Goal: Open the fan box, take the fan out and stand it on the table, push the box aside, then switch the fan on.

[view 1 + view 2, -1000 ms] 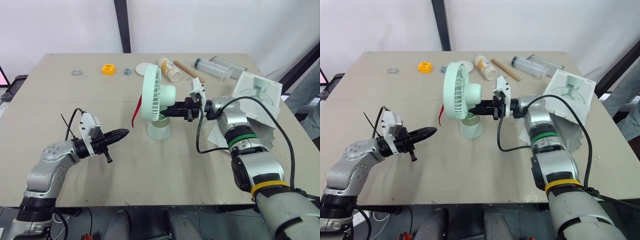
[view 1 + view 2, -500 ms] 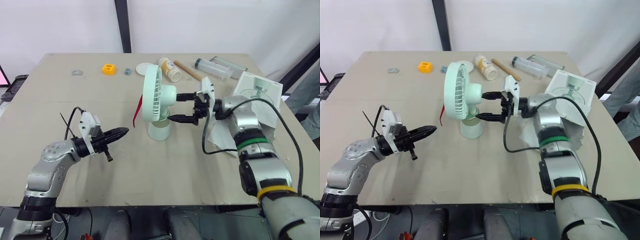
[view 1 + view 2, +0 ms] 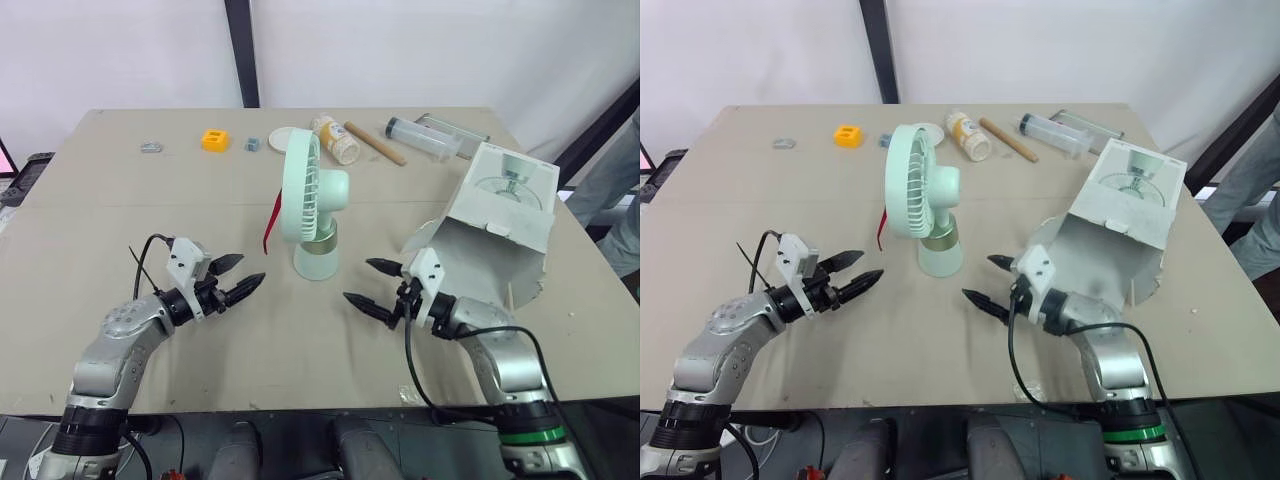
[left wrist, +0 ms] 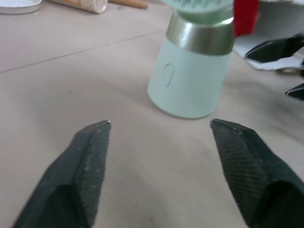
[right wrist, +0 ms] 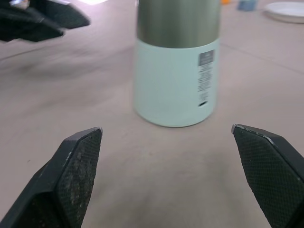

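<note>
The mint-green fan (image 3: 312, 205) stands upright mid-table on its round base (image 4: 190, 80), a red strap hanging at its left. To its right lies the white fan box (image 3: 495, 225), its flap end open towards the fan. My left gripper (image 3: 252, 267) is open and empty, a short way left of the base and pointing at it. My right gripper (image 3: 356, 279) is open too, just right of and nearer than the base (image 5: 178, 71), holding nothing. Each wrist view shows the base ahead between its own fingers, untouched.
Along the far edge lie a yellow block (image 3: 215, 139), a white lid (image 3: 285, 137), a small bottle (image 3: 340, 140), a wooden stick (image 3: 375, 143) and a clear tube (image 3: 430, 138). A person's sleeve (image 3: 615, 190) shows at the right edge.
My right gripper opened, let go of the fan's back and drew back low towards the near edge. My left gripper went from shut to open. The fan stays standing.
</note>
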Tool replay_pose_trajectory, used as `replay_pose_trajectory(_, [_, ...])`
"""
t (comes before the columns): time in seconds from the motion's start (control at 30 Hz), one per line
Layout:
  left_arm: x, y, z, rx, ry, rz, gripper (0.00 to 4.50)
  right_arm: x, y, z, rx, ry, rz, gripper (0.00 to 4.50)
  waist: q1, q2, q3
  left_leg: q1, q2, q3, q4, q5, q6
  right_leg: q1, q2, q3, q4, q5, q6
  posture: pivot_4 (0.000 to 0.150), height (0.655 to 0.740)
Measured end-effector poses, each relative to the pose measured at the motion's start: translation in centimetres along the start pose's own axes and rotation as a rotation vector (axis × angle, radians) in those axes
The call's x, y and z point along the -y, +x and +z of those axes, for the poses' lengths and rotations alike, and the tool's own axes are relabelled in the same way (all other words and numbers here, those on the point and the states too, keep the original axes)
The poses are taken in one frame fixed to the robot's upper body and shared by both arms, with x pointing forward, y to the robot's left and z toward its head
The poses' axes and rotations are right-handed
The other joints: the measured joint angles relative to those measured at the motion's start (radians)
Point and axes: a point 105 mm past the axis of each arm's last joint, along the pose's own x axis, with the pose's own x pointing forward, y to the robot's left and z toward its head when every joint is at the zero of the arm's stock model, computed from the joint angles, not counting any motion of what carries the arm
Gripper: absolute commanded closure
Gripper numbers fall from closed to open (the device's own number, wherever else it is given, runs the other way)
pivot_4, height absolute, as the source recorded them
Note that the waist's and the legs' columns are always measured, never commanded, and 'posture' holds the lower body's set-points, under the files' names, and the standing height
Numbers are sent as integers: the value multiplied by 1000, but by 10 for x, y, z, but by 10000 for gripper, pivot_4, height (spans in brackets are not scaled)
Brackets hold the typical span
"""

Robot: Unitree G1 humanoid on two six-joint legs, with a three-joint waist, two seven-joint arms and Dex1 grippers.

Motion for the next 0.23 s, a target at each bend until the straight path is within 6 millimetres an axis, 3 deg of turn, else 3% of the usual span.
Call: replay_pose_trajectory(0.23, [2, 0, -15, -37, 41, 77, 109, 1, -5, -11, 22, 14, -156, 0, 2, 0, 0, 0, 0, 0, -1, 0, 0, 0, 0, 0, 0, 0, -1, 1500, 7400])
